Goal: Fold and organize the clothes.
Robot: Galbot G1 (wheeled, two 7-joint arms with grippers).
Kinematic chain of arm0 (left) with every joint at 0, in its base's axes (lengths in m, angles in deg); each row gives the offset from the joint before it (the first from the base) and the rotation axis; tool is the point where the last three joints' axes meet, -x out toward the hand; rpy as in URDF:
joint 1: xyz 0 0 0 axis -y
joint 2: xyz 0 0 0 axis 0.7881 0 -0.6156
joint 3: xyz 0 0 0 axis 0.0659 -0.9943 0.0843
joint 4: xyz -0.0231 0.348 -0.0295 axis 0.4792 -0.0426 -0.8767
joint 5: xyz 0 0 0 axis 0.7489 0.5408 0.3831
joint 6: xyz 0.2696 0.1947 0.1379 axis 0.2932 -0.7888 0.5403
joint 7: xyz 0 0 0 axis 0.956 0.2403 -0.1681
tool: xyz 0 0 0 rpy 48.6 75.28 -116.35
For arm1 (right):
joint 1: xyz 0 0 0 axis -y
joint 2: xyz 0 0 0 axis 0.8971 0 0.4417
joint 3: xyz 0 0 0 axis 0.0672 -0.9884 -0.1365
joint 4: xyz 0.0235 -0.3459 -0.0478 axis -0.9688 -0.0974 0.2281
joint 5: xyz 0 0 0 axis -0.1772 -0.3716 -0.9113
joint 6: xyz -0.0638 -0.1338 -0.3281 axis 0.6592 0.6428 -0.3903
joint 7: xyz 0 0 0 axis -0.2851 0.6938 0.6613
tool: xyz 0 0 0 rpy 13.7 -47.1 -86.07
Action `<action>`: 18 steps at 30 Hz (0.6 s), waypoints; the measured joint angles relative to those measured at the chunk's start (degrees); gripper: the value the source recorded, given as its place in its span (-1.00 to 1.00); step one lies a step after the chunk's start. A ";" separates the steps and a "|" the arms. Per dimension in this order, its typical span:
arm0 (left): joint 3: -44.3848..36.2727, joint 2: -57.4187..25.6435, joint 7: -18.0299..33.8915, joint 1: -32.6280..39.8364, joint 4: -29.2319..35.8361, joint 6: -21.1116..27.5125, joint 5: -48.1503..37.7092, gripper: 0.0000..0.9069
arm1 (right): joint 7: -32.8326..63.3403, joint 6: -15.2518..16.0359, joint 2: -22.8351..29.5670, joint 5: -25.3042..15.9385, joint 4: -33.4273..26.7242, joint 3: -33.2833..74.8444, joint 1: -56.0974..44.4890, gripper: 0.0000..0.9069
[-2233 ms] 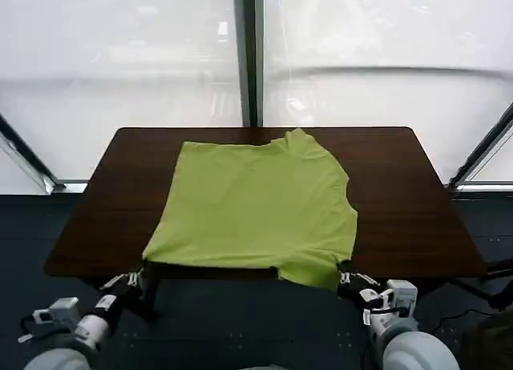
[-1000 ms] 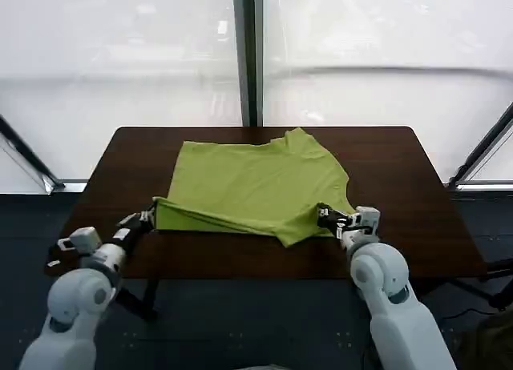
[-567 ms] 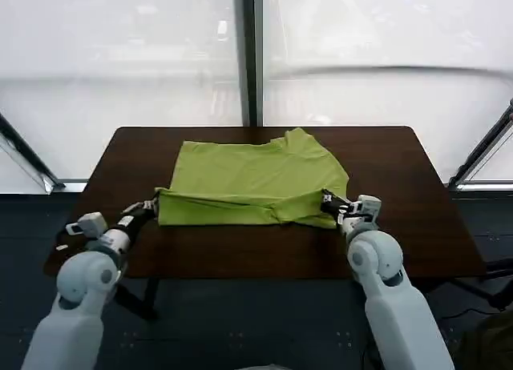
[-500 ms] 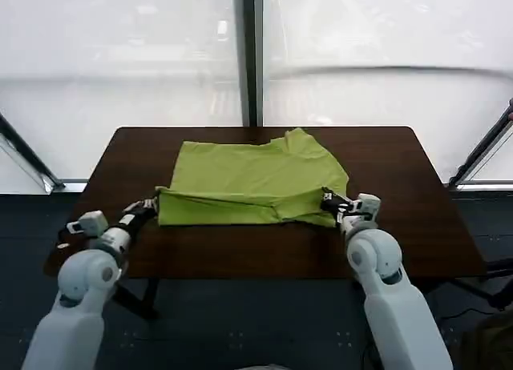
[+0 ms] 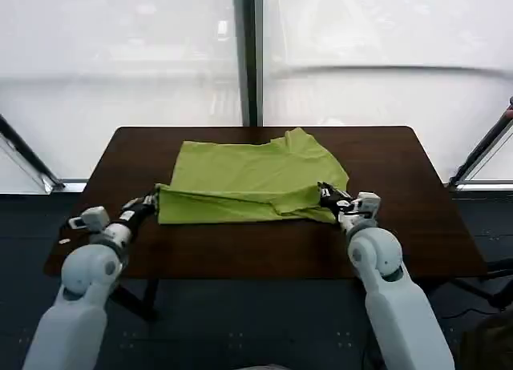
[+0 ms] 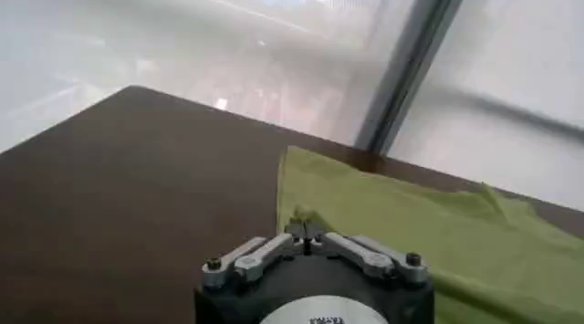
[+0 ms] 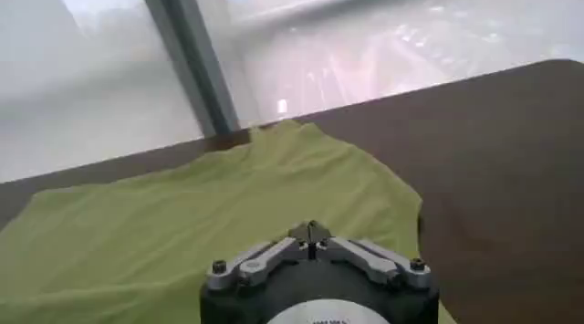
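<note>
One T-shirt (image 5: 255,180), lime yellow-green, soft matte cotton – spread across the middle of one dark brown table (image 5: 401,218), smooth and slightly glossy, rectangular. Near side flipped up and over onto the body, making a long doubled band with a rounded fold along the front; a few shallow creases behind it. One short sleeve poking out toward the far right corner.

Two grippers, both low over the table at the ends of that folded band. Left gripper (image 5: 150,201) at the left end, fingers pinched together on the shirt's corner. Right gripper (image 5: 326,193) at the right end, likewise clamped on the fabric – metal fingers meeting at a point in both wrist views.
</note>
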 joint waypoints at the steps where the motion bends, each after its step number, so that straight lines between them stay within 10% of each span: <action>1: 0.00 0.00 0.00 -0.02 -0.11 -0.02 0.02 -1.00 | 0.22 0.00 -0.32 0.50 0.26 0.01 -0.14 -1.00; 18: 2.94 -3.38 -0.02 -6.08 4.83 -0.07 3.34 -1.00 | 3.26 0.02 -8.11 8.22 6.57 0.83 -7.06 -1.00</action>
